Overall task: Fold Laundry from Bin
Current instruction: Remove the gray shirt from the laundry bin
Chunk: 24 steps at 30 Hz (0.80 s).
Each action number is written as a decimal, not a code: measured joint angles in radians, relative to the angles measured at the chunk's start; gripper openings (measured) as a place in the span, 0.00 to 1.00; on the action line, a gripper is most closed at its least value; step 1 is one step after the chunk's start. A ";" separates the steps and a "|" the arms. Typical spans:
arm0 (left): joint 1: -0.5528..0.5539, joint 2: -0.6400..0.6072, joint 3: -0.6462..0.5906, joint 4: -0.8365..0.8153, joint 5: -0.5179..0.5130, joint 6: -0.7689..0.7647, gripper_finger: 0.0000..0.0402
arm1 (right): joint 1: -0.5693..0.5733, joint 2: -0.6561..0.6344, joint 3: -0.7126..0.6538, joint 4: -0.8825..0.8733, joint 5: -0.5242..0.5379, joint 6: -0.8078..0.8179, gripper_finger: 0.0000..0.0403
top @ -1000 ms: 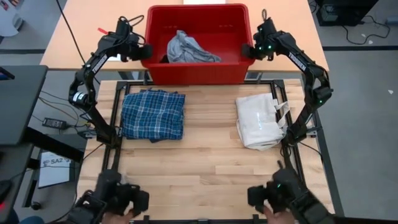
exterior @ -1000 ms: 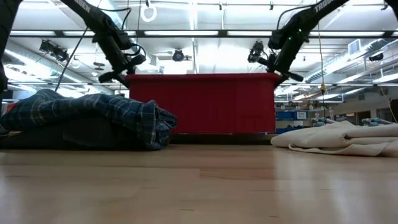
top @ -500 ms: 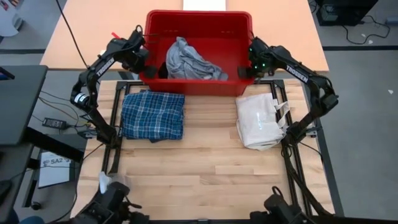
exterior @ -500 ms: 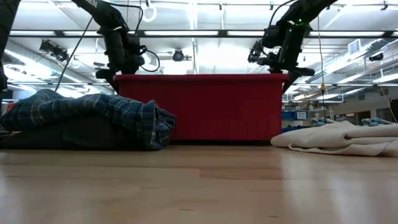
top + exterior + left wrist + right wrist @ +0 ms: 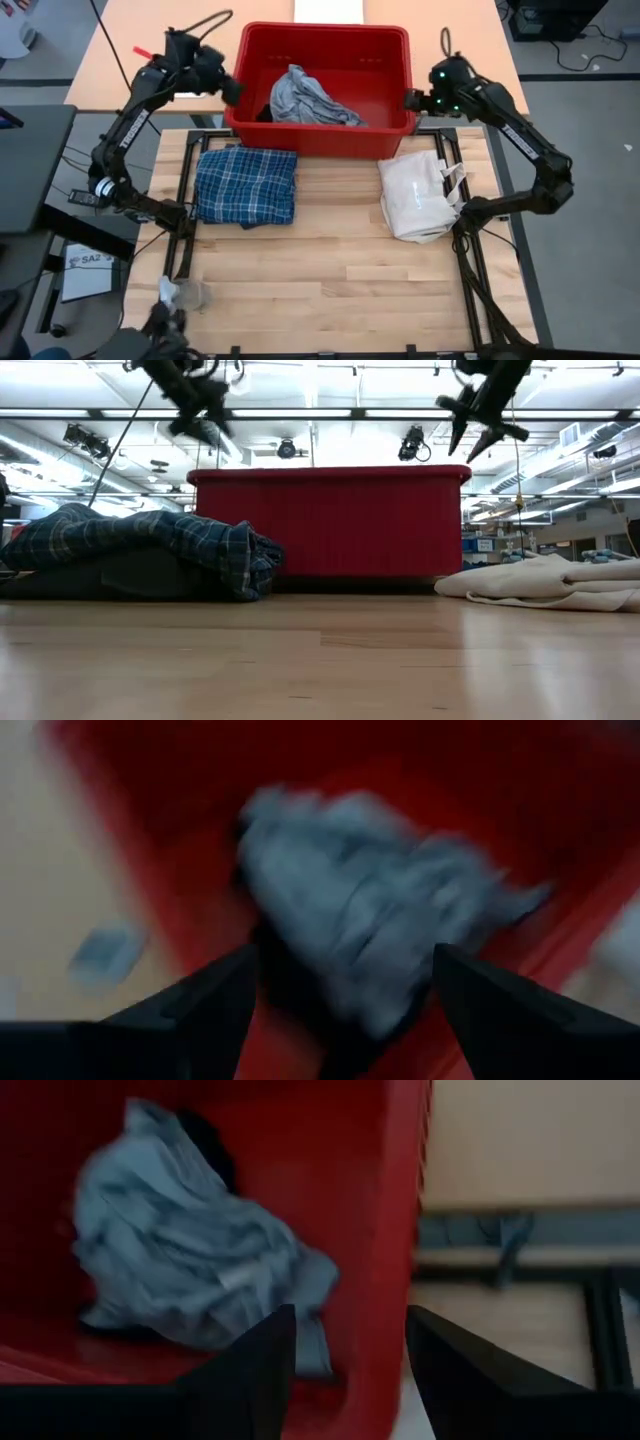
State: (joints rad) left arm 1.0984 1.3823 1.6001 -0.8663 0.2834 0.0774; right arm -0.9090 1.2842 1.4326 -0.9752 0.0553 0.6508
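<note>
Inside, the light grey piece (image 5: 306, 96) lay crumpled in the bin (image 5: 322, 127) at the tabletop's (image 5: 330, 270) far edge, a black piece (image 5: 205, 1142) tucked beneath. Both end effectors hung above opposite rims, left end effector (image 5: 232, 90) and right end effector (image 5: 411, 100) with fingers spread, empty. Soft, light cloth would likely bunch; pinching a raised fold seemed the best hold.

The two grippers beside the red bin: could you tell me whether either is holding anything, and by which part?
Nothing is held. The left gripper and the right gripper stand open and empty just outside the bin; the grey garment lies loose inside it.
</note>
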 joint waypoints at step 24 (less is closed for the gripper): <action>-0.079 0.636 0.129 0.444 -0.177 -0.117 0.74 | -0.072 0.195 -0.002 0.647 -0.391 -0.263 0.49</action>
State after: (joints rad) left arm 1.0195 2.0181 1.7288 -0.4221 0.1065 -0.0394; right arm -0.9807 1.4791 1.4303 -0.3284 -0.3353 0.3882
